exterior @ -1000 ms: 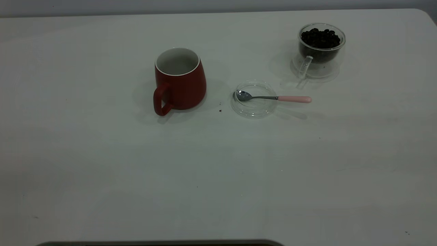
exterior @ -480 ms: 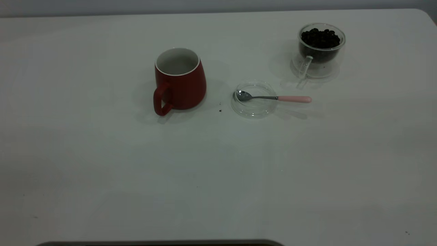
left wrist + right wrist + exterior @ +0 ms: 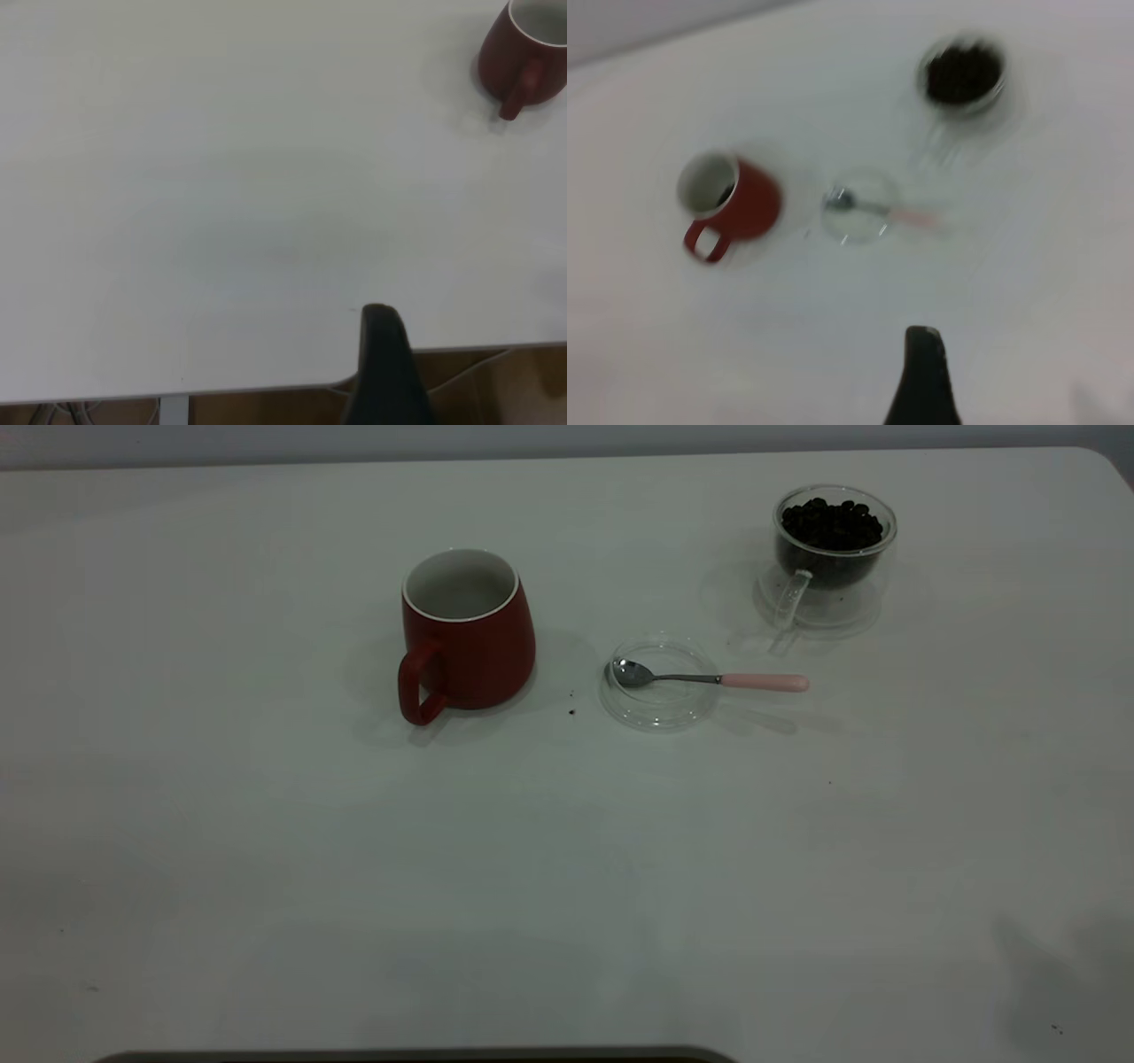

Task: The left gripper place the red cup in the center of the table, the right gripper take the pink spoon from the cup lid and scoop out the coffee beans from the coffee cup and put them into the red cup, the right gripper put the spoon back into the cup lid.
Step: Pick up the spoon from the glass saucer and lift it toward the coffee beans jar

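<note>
The red cup (image 3: 467,633) stands upright left of centre, handle toward the near edge; it also shows in the left wrist view (image 3: 523,53) and the right wrist view (image 3: 731,208). The pink-handled spoon (image 3: 764,683) lies with its bowl in the clear cup lid (image 3: 660,682) and its handle sticking out to the right. The glass coffee cup (image 3: 833,549) full of dark beans stands at the back right. Neither gripper shows in the exterior view. My left gripper (image 3: 379,312) sits over the near table edge, far from the cup. My right gripper (image 3: 923,332) hangs high over the table, empty. Each shows as one dark tip but is open.
A few dark crumbs (image 3: 571,711) lie between the red cup and the lid. The near table edge (image 3: 266,390) shows in the left wrist view. A faint shadow (image 3: 1063,974) falls on the table's near right corner.
A shadow has come onto the near right corner of the table. The cup, lid, spoon and coffee cup have not moved.
</note>
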{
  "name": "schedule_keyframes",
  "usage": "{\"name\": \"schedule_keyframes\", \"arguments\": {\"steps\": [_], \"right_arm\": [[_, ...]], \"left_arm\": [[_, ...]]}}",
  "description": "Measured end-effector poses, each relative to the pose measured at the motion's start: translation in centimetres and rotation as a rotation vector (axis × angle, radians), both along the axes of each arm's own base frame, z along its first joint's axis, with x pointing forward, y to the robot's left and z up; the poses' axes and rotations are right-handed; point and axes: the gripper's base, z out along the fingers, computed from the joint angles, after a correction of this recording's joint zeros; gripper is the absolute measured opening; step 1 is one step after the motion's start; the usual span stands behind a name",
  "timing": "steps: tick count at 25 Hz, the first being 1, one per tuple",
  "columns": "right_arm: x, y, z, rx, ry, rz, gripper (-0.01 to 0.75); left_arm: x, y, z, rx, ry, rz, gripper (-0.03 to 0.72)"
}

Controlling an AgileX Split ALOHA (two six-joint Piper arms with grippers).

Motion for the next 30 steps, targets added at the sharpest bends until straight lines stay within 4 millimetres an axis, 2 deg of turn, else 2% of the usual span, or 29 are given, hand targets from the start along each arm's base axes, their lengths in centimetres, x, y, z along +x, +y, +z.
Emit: {"name": "schedule_keyframes", "arguments": {"steps": [6,13,22,30], "right_arm": [[5.6,0.5,-4.7,0.082,0.224,0.069,0.650],[9.8,1.1,-10.2,0.174,0.370,0.111,0.640],[13.2,1.6,-16.9,0.278,0.416,0.123,0.636],[14.5,1.7,-23.6,0.342,0.474,0.077,0.631]], "left_arm": [[0.0,0.0,0.0,0.000,0.000,0.000,0.569],[0.0,0.0,0.0,0.000,0.000,0.000,0.569],[0.0,0.0,0.0,0.004,0.000,-0.003,0.569],[0.0,0.0,0.0,0.004,0.000,-0.003,0.569]]}}
